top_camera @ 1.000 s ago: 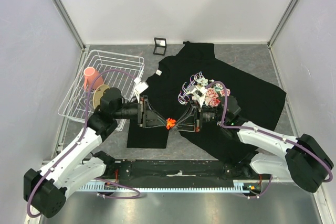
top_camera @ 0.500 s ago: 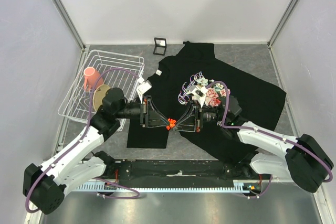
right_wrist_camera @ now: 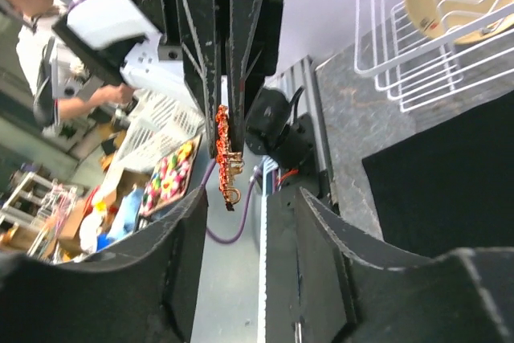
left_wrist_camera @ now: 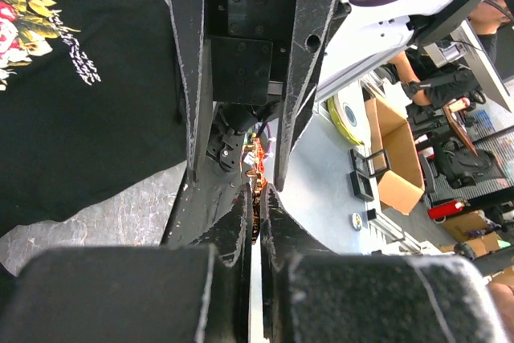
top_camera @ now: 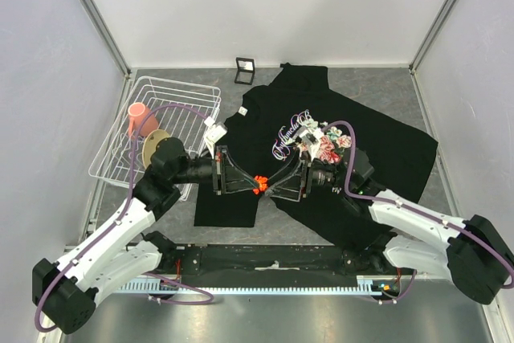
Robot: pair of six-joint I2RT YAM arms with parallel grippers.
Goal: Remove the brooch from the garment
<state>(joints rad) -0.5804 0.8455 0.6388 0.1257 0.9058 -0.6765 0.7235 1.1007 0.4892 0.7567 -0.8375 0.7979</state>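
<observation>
Red-orange and jagged like a little maple leaf, the brooch (top_camera: 259, 184) sits pinched at the very tips of my left gripper (top_camera: 254, 185). On the left wrist feed those two matte black fingers (left_wrist_camera: 233, 222) are pressed almost together, with only the thin edge of the brooch (left_wrist_camera: 255, 186) between them. From the right wrist camera I see the brooch (right_wrist_camera: 224, 146) side-on: a knobbly orange leaf with a coppery wire clasp curling below it, hanging from the left gripper (right_wrist_camera: 224, 106) against the room behind.

My right gripper (top_camera: 271, 188) faces the left one nose to nose, its jaws spread. Its scuffed black fingers (right_wrist_camera: 189, 247) stand wide apart, one to each side of the brooch, and I cannot see either one touching it. On the left wrist feed the right gripper (left_wrist_camera: 237, 182) shows the same way, with its two long tapered fingers splayed.

Both arms reach inward from their bases, forearms nearly level, so the wrists meet over the near left part of the garment (top_camera: 377, 150). That soft black T-shirt lies flat and slightly rumpled under and beyond my right hand, its pink rose print just behind the right wrist. I can also see the black fabric (left_wrist_camera: 80, 118) to the left of my left fingers.

Outward of my left arm sits a white wire basket (top_camera: 181, 90) holding a pink cup (top_camera: 138, 118) and a tan disc (top_camera: 152, 146). The speckled grey table (top_camera: 466, 190) runs beneath everything.
</observation>
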